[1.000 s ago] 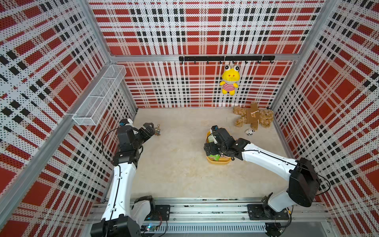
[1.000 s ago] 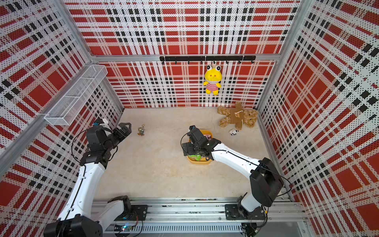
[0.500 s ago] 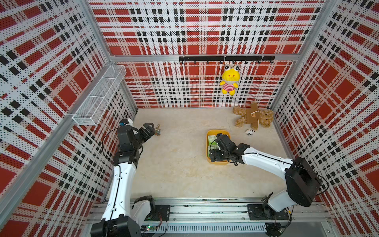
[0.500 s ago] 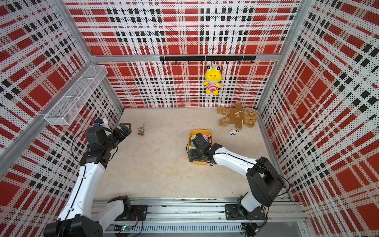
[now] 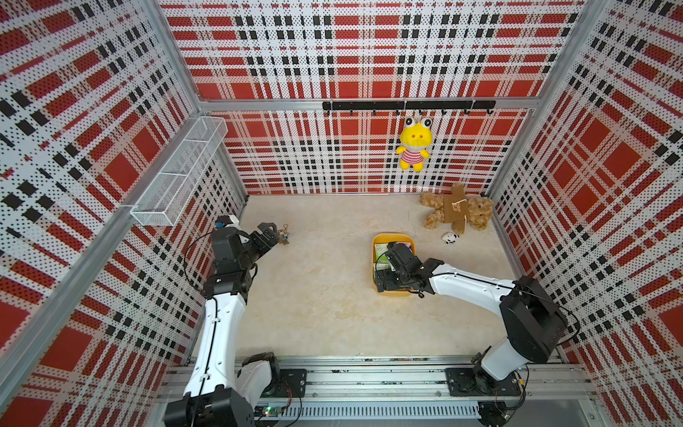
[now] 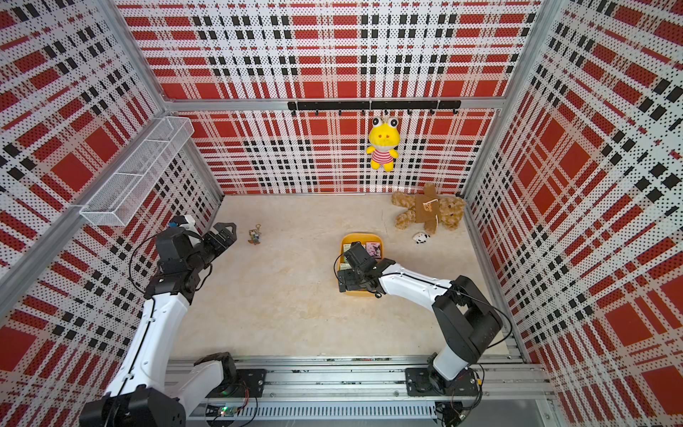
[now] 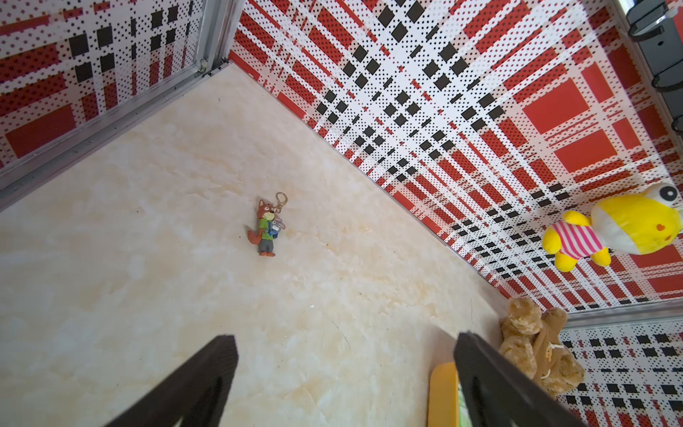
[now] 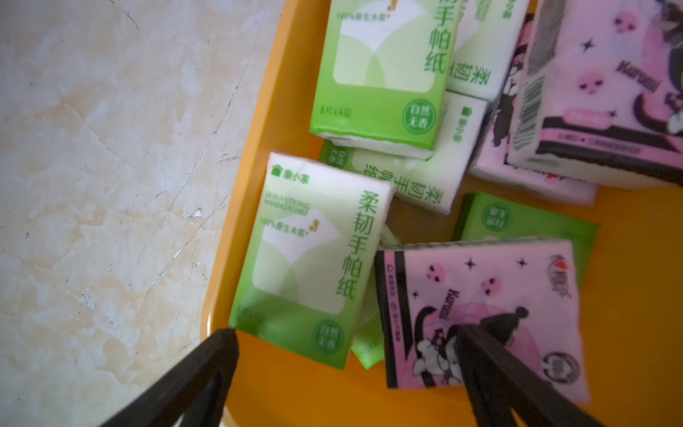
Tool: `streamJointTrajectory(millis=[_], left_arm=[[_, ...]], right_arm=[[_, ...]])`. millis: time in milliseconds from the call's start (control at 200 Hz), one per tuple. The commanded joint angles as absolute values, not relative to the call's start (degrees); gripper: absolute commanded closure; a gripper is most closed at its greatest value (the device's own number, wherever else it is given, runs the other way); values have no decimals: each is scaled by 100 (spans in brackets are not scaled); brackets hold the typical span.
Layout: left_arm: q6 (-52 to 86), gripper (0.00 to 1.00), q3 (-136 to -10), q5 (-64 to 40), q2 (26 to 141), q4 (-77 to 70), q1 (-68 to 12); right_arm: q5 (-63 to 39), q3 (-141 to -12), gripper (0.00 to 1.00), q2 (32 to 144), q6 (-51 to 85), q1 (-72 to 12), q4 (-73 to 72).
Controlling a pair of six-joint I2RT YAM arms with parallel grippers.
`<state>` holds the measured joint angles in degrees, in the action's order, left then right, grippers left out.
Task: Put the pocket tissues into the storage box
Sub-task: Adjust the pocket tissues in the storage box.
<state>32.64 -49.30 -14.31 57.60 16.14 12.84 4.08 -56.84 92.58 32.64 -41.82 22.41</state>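
Several small flat soft packs of pocket tissues [image 8: 406, 177] lie jumbled in the shallow yellow-orange plastic storage box [image 8: 628, 240], some overlapping.

Right jaws: spread wide, pinching nothing, down inside the box close to one wall. Between my right fingertips [image 8: 221, 347] lies a green-and-white pack [image 8: 314, 258], partly on top of another green pack and close against that wall. The other fingertip sits over a pink pack with a dark cartoon character [image 8: 480, 314]; touching or just above, I cannot tell. Ahead of the right jaws are more green-and-white packs lying on each other, with more pink packs beside them. Outside the wall is the bare beige marbled worktop [image 8: 111, 185]. In both top views my right arm [image 5: 462, 284] reaches over the box and hides much of it.

Left jaws: spread, nothing between them, held up off the worktop. Ahead of them, well apart, a small fox keychain charm [image 7: 268, 229] lies flat on the worktop. Past one left fingertip [image 7: 480, 355] an edge of the yellow-orange box shows. Beyond it a brown plush teddy bear [image 7: 536, 344] lies near the back wall. A yellow plush frog in a striped shirt [image 7: 628, 225] hangs on that wall.
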Motion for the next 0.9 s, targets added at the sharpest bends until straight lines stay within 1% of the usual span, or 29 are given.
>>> streamJointTrajectory(millis=[0, 110, 336, 536, 636, 756, 857, 897], left_arm=[[3113, 1, -4844, -1406, 5747, 1661, 1342], [3094, 1, -4825, -1397, 5774, 1661, 1352], [2994, 1, -4996, -1186, 5855, 1558, 1353], [2814, 1, -5159, -831, 5998, 1263, 1338], [2548, 1, -5111, -509, 6051, 933, 1305], [2143, 1, -4930, -154, 6104, 446, 1292], [1700, 1, -4564, 138, 6126, -191, 1278], [1584, 1, -4304, 230, 6118, -576, 1270]], right_arm=[[274, -5599, 0, 9308, 3272, -4148, 2203], [399, -5734, 0, 8955, 3124, -4149, 2269], [841, -6478, 0, 8225, 2574, -4149, 2684], [1159, -6973, 0, 7962, 2193, -3991, 2911], [1310, -6891, 0, 7781, 2077, -3601, 2781], [1310, -6630, 0, 7559, 2077, -2870, 2770], [1310, -6346, 0, 7409, 2077, -2348, 2770], [1310, -6162, 0, 7375, 2077, -2021, 2770]])
